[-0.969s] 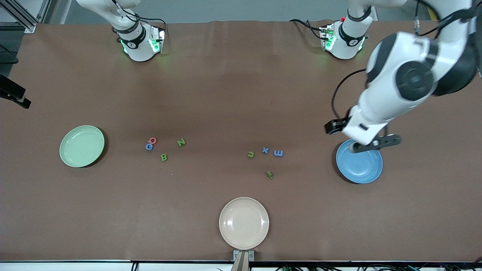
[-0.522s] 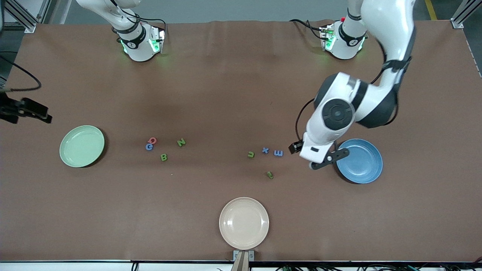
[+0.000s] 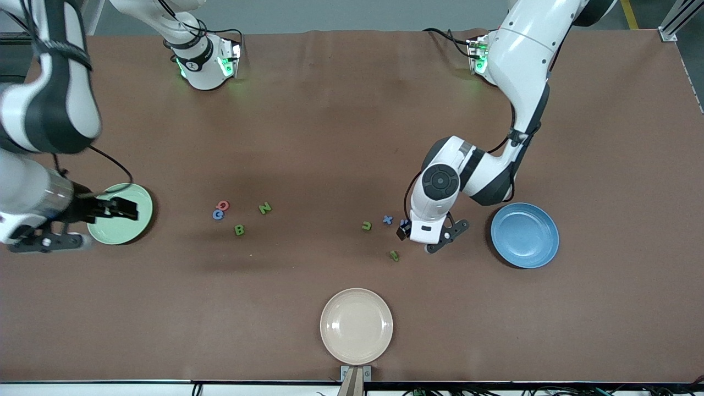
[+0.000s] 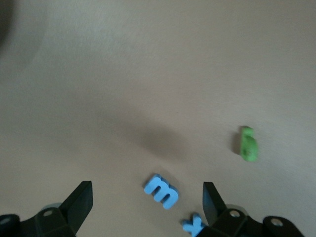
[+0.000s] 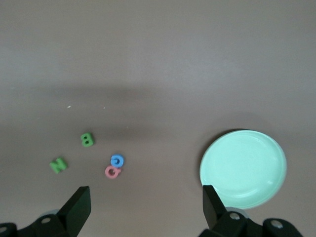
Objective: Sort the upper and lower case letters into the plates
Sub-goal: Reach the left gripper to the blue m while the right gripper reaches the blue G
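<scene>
I see left gripper [image 4: 143,207] over small blue foam letter m [image 4: 162,190], fingers spread, holding nothing. Round blue plastic plate [image 3: 525,235] near letter m, toward left arm's end. Right gripper [image 5: 143,210] spread beside round pale green plastic plate [image 3: 129,220].

Bare table surrounds the blue m [image 4: 162,191]; only the blue x [image 4: 193,225] crowds it.
</scene>
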